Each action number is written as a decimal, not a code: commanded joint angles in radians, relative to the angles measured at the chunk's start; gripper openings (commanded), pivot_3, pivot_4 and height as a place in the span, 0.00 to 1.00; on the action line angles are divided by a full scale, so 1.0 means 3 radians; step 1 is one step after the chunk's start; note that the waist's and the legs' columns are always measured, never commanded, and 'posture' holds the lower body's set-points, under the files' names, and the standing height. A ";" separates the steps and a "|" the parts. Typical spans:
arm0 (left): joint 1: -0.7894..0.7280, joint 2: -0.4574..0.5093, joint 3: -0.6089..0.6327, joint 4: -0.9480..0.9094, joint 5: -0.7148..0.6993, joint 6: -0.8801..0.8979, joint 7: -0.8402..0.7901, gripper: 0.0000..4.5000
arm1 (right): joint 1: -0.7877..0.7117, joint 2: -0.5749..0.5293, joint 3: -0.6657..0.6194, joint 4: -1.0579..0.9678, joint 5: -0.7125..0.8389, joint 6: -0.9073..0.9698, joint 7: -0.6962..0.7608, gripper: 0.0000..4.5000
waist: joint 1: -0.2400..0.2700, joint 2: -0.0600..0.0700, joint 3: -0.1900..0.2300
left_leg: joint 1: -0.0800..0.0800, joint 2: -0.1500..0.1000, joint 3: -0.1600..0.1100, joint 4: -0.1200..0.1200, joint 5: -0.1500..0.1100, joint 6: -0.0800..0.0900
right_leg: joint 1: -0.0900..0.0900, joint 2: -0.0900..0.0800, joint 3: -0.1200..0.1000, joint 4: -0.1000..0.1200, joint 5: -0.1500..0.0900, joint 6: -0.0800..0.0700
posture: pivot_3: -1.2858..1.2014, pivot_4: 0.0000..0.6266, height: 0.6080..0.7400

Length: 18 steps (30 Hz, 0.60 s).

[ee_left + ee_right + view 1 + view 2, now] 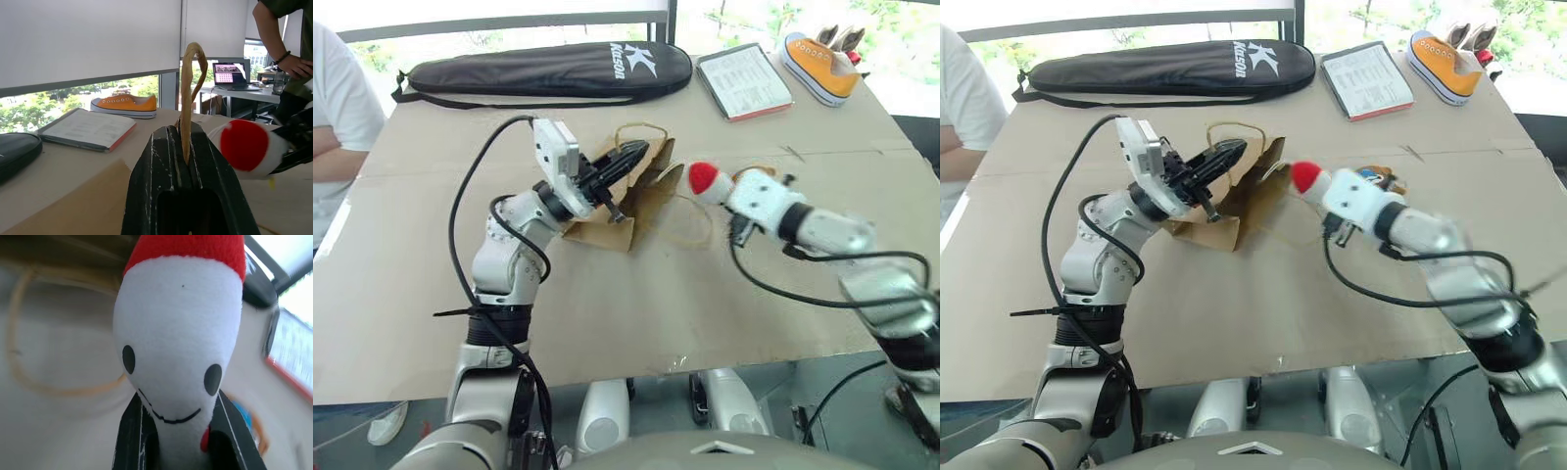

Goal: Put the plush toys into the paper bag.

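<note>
The brown paper bag (641,201) lies tilted on the cardboard-covered table (607,313), mouth toward the right. My left gripper (636,152) is shut on one of its twisted loop handles (190,63) and holds that side up. My right gripper (178,399) is shut on the white chicken plush (708,179) with a red top, its fingers on either side of the body. The chicken hangs just right of the bag's mouth and also shows beside the left fingers (247,147). A small brown-orange and blue thing (1378,177) peeks out behind my right wrist; what it is I cannot tell.
A long black zipped racket case (548,69) lies along the far edge. A booklet (744,80) and an orange-and-white sneaker (822,64) sit at the far right. A person in a white shirt (337,127) stands at the left edge.
</note>
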<state>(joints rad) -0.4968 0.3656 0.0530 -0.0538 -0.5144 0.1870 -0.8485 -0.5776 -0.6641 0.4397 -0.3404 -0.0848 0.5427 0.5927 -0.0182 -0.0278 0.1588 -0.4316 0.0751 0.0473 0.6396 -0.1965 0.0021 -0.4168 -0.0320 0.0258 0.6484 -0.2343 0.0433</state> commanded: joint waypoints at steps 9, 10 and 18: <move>0.0058 -0.0128 -0.0155 -0.0197 0.0032 -0.0097 -0.0029 0.00 | -0.1532 0.0951 0.1005 0.2338 -0.1127 -0.2122 0.0243 0.00 | 0.0011 0.0001 0.0006 | -0.0005 0.0000 -0.0002 -0.0013 0.0000 0.0000 | -0.0004 0.0002 -0.0003 -0.0008 0.0007 0.0012 | 0.52 0.24 1.00; 0.0066 -0.0135 -0.0152 -0.0191 0.0031 -0.0104 -0.0021 0.00 | -0.1582 0.1031 0.0982 0.2474 -0.1117 -0.2267 0.0242 0.00 | 0.0011 0.0000 0.0005 | -0.0005 0.0001 -0.0001 -0.0014 0.0000 0.0000 | -0.0005 0.0002 -0.0003 -0.0008 0.0007 0.0012 | 0.52 0.24 1.00; 0.0205 -0.0133 0.0041 -0.0280 -0.0087 -0.0016 0.0116 0.00 | -0.1405 0.1021 0.0668 0.2738 -0.1147 -0.2680 0.0133 0.70 | 0.0032 0.0001 0.0006 | -0.0006 0.0000 0.0000 -0.0014 0.0000 0.0000 | -0.0002 -0.0001 -0.0003 -0.0009 0.0008 0.0011 | 0.52 0.24 1.00</move>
<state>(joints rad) -0.4340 0.3209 0.0329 -0.0881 -0.5151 0.1794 -0.8277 -1.0277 -0.3267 0.7157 0.5456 -0.4664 -0.2738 0.6123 -0.0084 -0.0276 0.1605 -0.4333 0.0751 0.0471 0.6354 -0.1965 0.0020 -0.4172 -0.0324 0.0248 0.6457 -0.2319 0.0467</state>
